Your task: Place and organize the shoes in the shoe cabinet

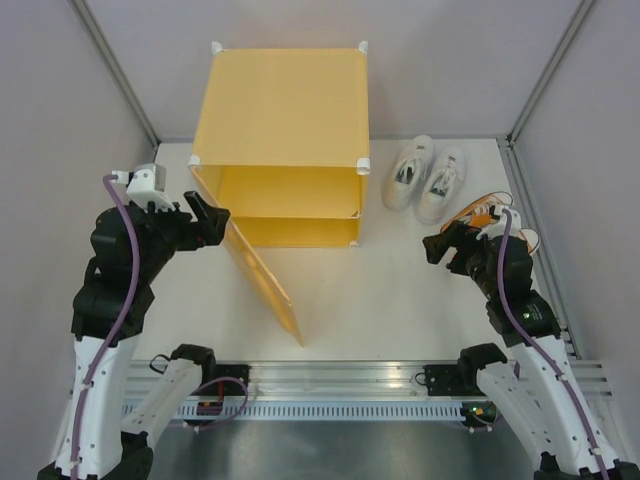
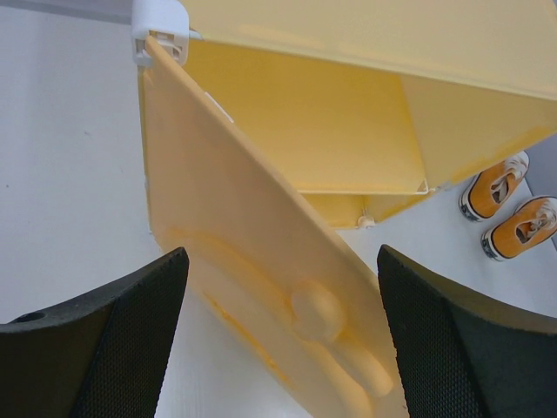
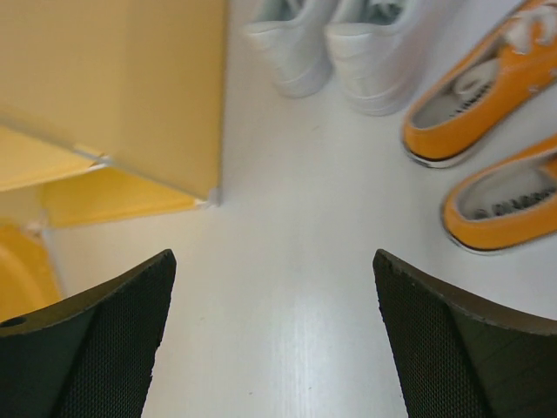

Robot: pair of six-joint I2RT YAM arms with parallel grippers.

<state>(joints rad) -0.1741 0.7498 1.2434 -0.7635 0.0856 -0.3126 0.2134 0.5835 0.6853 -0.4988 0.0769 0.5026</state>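
Note:
The yellow-orange shoe cabinet (image 1: 285,110) stands at the back centre, and its door (image 1: 262,282) is swung out toward the front. My left gripper (image 1: 212,220) is open at the door's hinge side. In the left wrist view the door (image 2: 252,244), with its embossed shape (image 2: 318,309), runs between the spread fingers (image 2: 113,340), which stand apart from it. The white shoes (image 1: 425,178) sit right of the cabinet. The orange shoes (image 1: 492,212) lie beside them, partly under my right arm. My right gripper (image 1: 440,245) is open over bare table with nothing in it (image 3: 271,340). Ahead of it are the white shoes (image 3: 348,43) and the orange shoes (image 3: 474,104).
Grey walls enclose the white table (image 1: 380,300) on the left, back and right. A metal rail (image 1: 340,385) holding the arm bases runs along the near edge. Inside the cabinet, the shelf (image 2: 348,187) and both compartments hold nothing that I can see.

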